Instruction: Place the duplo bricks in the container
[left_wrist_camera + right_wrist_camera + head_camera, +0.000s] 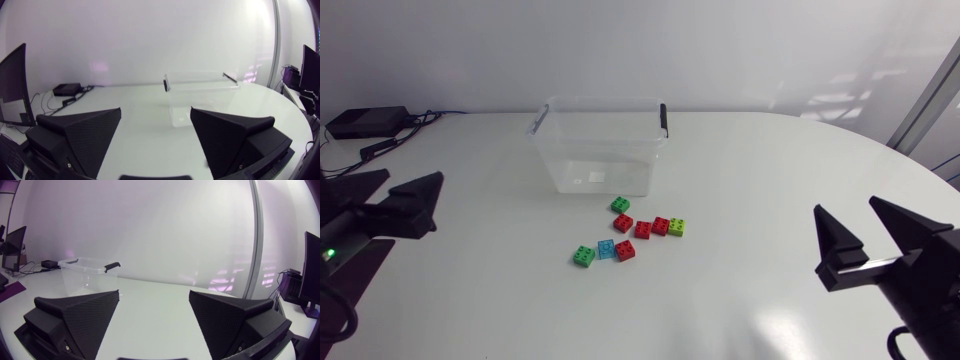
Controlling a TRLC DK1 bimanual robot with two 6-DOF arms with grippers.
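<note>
Several duplo bricks lie loose on the white table (pixel 770 170) just in front of a clear plastic container (pixel 600 150) with black handles. A green brick (pixel 620 204) is closest to the container. Three red bricks (pixel 643 229) and a yellow-green one (pixel 676 227) form a row, and a green (pixel 583 256), a light blue (pixel 607 249) and a red brick (pixel 625 250) lie nearer me. My left gripper (pixel 395 195) stands open at the left edge, far from the bricks. At the right edge my right gripper (pixel 865 228) is open too, holding nothing. The container (pixel 200 92) shows ahead of the left gripper (pixel 156 130). It (pixel 87 272) also shows ahead and to one side of the right gripper (pixel 154 312).
A black box with cables (pixel 365 122) sits at the table's back left corner. Bare tabletop lies between each gripper and the bricks.
</note>
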